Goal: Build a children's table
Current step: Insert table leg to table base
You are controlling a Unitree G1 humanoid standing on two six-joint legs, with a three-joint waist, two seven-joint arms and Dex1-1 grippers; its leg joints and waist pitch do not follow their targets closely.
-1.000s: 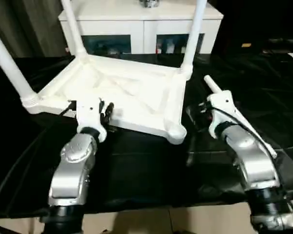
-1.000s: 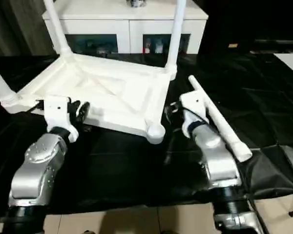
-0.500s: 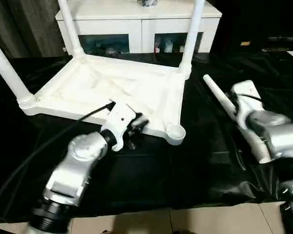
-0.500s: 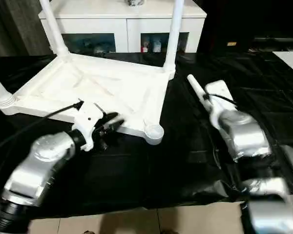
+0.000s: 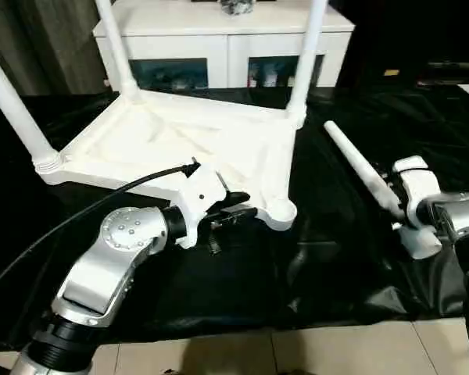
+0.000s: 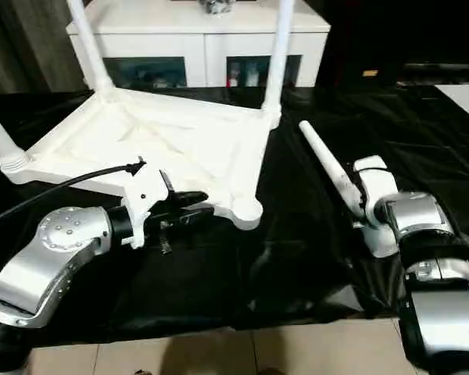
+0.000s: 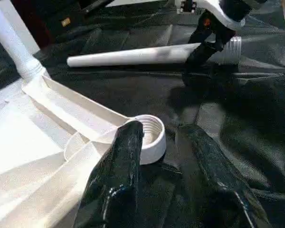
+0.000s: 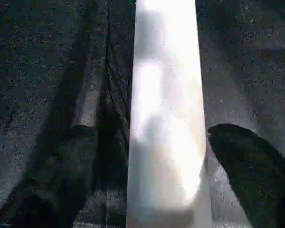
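Note:
The children's table (image 5: 180,141) lies upside down on the black cloth, ribbed underside up. Three white legs stand in its corner sockets (image 5: 16,101) (image 5: 113,47) (image 5: 309,55). The near right socket (image 5: 281,211) holds nothing. My left gripper (image 5: 246,209) is just left of that socket, its black fingers (image 7: 128,156) open with nothing between them. The fourth leg (image 5: 359,168) lies loose on the cloth to the right of the tabletop. My right gripper (image 8: 149,130) straddles that leg near its threaded end, fingers (image 8: 247,166) open on either side.
A white low cabinet (image 5: 219,39) with dark glass openings stands right behind the table. The black cloth (image 5: 297,281) covers the work area and ends at pale floor tiles (image 5: 219,355) in front. A black cable (image 5: 102,203) runs to my left wrist.
My left gripper has swung right along the table's near edge to the bare socket. My right arm has drawn back along the loose leg towards its near end.

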